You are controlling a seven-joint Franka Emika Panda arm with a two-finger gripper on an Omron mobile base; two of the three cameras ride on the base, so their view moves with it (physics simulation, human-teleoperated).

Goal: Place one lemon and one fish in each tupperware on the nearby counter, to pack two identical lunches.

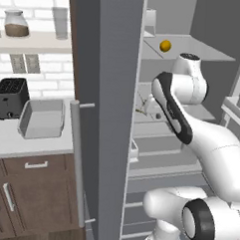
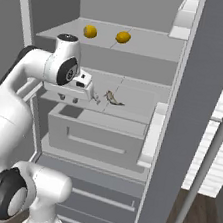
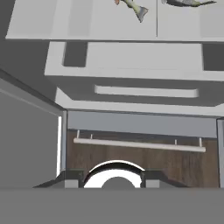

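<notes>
**Reaching into the fridge for a fish**

The gripper (image 2: 96, 99) is hovering in front of the middle fridge shelf (image 2: 134, 109), still short of the nearer fish (image 2: 114, 99), holding nothing; how far its jaws are parted I cannot tell. The fish is lying flat, its long axis running roughly along the shelf. A good grasp likely means lowering over its midsection, jaws straddling the thin body crosswise. Two lemons (image 2: 90, 31) are sitting on the shelf above. A tupperware (image 1: 42, 119) is waiting on the counter (image 1: 11, 143) beside the toaster (image 1: 10, 97).
</notes>
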